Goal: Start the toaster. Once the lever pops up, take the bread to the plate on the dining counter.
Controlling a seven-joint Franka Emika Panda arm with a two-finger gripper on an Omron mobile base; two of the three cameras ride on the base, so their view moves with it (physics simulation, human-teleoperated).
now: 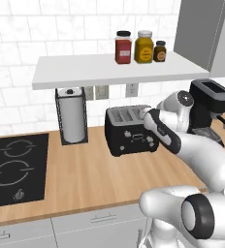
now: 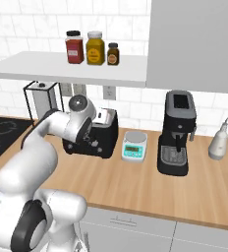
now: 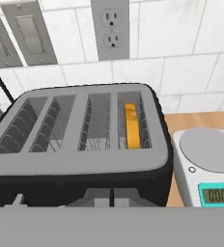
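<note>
The black toaster (image 1: 129,131) stands on the wood counter against the tiled wall, partly behind my arm in the right base view (image 2: 102,138). Seen from above in the hand view, the toaster (image 3: 80,159) has silvery slots. The bread (image 3: 132,125), a golden-brown slice, sits sunk in the rightmost slot. My gripper (image 3: 112,198) hovers just above the toaster's near front edge, its fingertips together and holding nothing. The plate and the dining counter are out of view.
A kitchen scale (image 2: 134,146) sits right of the toaster, then a tall black coffee machine (image 2: 177,130). A paper towel holder (image 1: 72,116) and stovetop (image 1: 15,167) lie to the left. A shelf (image 1: 85,72) with jars hangs overhead.
</note>
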